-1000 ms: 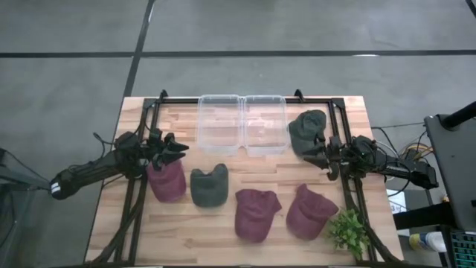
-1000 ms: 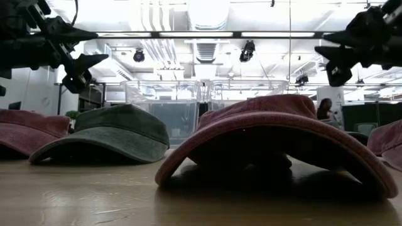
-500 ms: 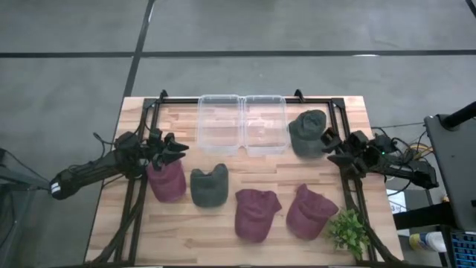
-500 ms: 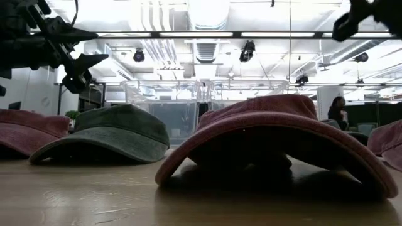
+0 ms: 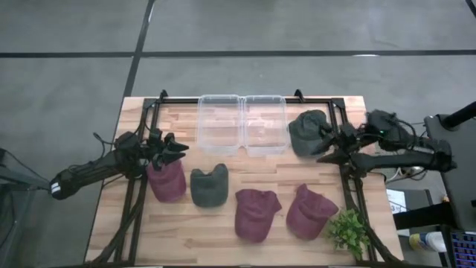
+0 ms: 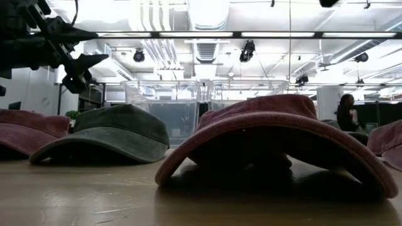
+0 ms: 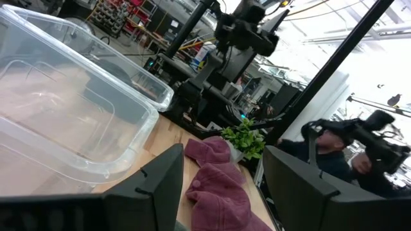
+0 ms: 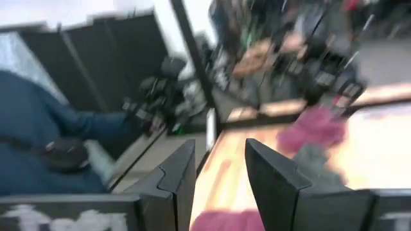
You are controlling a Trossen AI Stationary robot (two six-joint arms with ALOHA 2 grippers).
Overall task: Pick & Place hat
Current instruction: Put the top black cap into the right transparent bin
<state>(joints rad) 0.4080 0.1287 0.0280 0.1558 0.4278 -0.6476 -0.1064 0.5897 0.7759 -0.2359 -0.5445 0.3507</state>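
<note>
Grey-green cotton, the hat [image 5: 306,131] lies on the wooden surface [image 5: 186,231] just beside the clear bins [image 5: 242,123]. The right end effector [image 5: 332,146] hangs at its edge, fingers parted and holding nothing; a shallow pinch could snag only the brim, and the metal frame rail [image 5: 343,160] close by may catch it. The left end effector [image 5: 177,147] waits half open above a maroon hat [image 5: 166,181]. Three more hats and a small plant [image 5: 348,229] lie nearer the front.

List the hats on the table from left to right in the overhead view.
Maroon hat under the left gripper → dark green hat → maroon hat → dark green hat by the bins → maroon hat near the plant.
</note>
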